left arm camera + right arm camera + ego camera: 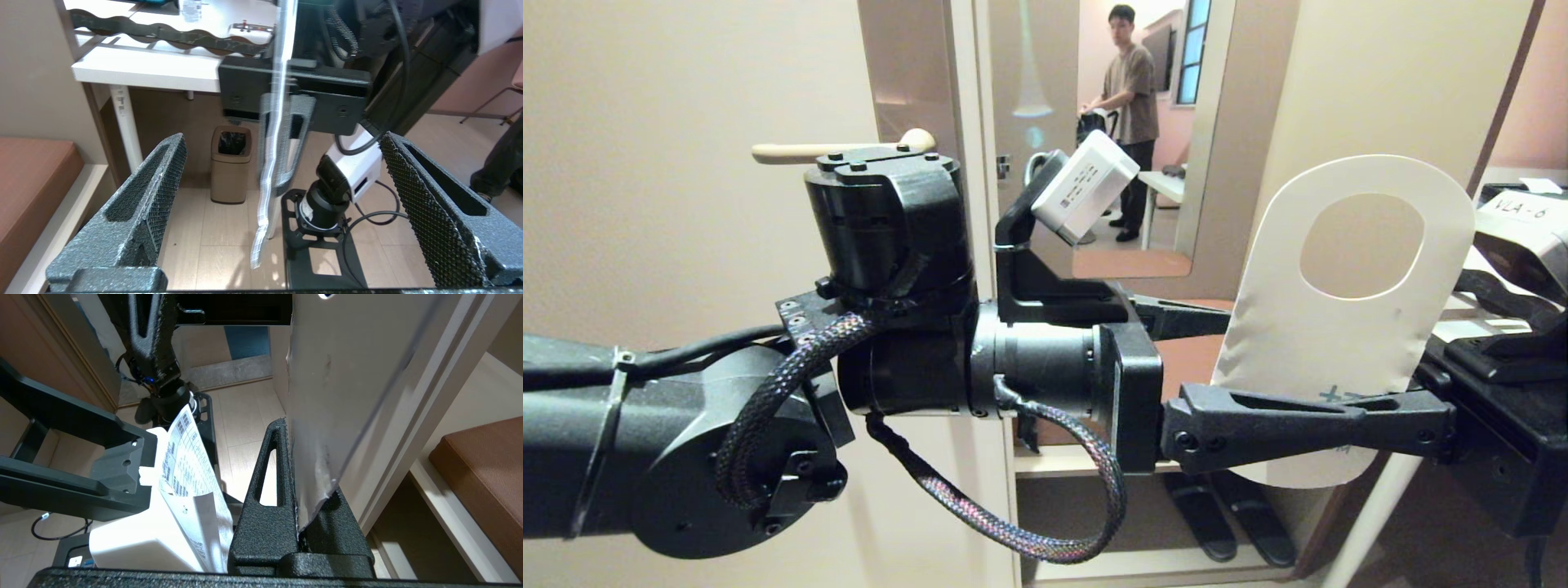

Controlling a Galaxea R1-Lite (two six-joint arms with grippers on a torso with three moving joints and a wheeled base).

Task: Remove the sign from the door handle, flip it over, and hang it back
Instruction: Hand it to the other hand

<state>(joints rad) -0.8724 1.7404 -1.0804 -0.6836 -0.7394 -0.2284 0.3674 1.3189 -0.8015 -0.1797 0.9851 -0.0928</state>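
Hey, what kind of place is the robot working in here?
Probably a hotel-style room entry: a door with a lever handle, a door hanger sign, and a desk with a small waste bin under it.

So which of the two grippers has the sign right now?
The right gripper, clamped on the sign; the left gripper stands open around it without touching.

A brown bin (231, 169) stands on the floor (220, 241).

The sign (1327, 327) shows a white face with dark writing near its lower end, the door handle (837, 149) is cream, and both arms are black.
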